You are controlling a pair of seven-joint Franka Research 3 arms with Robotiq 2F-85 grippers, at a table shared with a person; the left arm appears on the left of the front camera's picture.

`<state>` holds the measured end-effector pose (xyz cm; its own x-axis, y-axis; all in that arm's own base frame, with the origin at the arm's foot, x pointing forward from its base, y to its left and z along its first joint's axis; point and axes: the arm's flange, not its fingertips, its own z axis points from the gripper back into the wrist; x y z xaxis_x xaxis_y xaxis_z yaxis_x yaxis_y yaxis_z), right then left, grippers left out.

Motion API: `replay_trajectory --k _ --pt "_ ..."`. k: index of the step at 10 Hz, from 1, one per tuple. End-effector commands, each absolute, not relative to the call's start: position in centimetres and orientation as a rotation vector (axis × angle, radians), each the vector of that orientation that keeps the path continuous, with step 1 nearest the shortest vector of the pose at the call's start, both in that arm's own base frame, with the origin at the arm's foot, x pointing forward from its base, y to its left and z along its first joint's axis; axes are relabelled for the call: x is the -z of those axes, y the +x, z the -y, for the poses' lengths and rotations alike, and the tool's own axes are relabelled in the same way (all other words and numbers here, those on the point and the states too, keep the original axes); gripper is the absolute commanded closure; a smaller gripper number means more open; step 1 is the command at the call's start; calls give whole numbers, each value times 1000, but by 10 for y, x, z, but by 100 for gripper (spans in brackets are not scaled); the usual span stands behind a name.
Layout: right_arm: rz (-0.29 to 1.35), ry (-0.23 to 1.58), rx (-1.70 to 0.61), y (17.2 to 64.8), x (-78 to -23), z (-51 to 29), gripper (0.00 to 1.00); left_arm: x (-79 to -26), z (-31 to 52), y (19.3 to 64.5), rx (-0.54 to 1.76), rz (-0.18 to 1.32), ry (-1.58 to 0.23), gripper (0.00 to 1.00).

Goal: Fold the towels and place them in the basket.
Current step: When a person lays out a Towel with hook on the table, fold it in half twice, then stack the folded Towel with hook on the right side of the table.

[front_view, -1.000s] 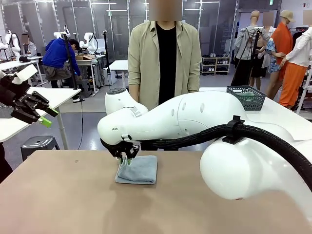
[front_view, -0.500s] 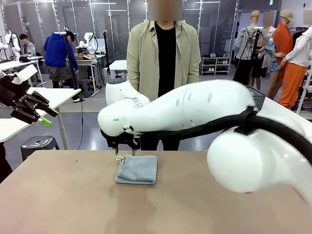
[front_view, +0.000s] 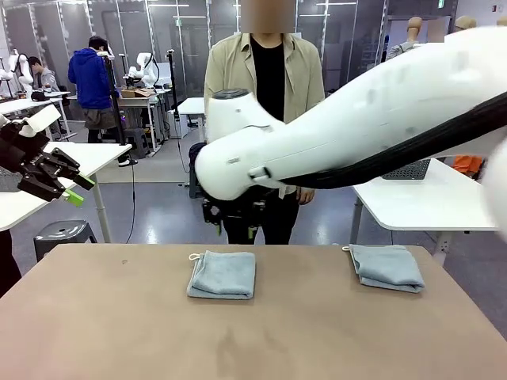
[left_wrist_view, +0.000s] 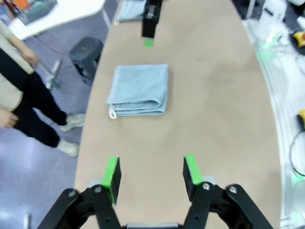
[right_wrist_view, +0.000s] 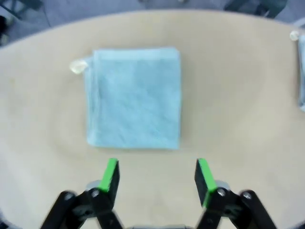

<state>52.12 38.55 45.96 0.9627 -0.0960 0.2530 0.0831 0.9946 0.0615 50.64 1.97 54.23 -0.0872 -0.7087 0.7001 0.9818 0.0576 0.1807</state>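
Observation:
A folded light blue-grey towel [front_view: 222, 275] [left_wrist_view: 139, 90] [right_wrist_view: 135, 98] lies flat on the tan table, its loop at the far left corner. A second folded towel [front_view: 386, 267] [left_wrist_view: 131, 9] rests at the table's right side; its edge [right_wrist_view: 301, 71] shows at the right wrist view's border. My right gripper [front_view: 235, 229] [right_wrist_view: 156, 176] hangs open above the first towel, clear of it, nothing between its green pads. My left gripper [front_view: 78, 190] [left_wrist_view: 151, 174] stands open and empty high off the table's left end. The dark wire basket [front_view: 405, 169] sits on the white table behind, partly hidden by my right arm.
A person in a beige shirt [front_view: 265, 87] stands at the far side of the table [front_view: 119, 317], a hand [left_wrist_view: 7, 117] down at the side. White side tables [front_view: 412, 198] stand at the right and left. A round stool [front_view: 59, 232] is beyond the left corner.
My right gripper has let go of the first towel, opened, and lifted up and to the right. As the arm rose, the second towel came into sight. My left arm stayed still.

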Motion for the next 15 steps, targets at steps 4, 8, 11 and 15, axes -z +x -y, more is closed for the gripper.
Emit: replay_trajectory --k 4,8,11,15 --pt "250 114 11 488 -467 -316 20 -543 -20 506 1503 757 -453 33" --pt "259 73 38 489 -470 -326 20 -543 -20 506 1503 757 -453 33" --pt "259 73 38 489 -470 -326 20 -543 -20 506 1503 757 -453 33" --pt "259 73 38 489 -470 -326 20 -543 -20 506 1503 757 -453 33"
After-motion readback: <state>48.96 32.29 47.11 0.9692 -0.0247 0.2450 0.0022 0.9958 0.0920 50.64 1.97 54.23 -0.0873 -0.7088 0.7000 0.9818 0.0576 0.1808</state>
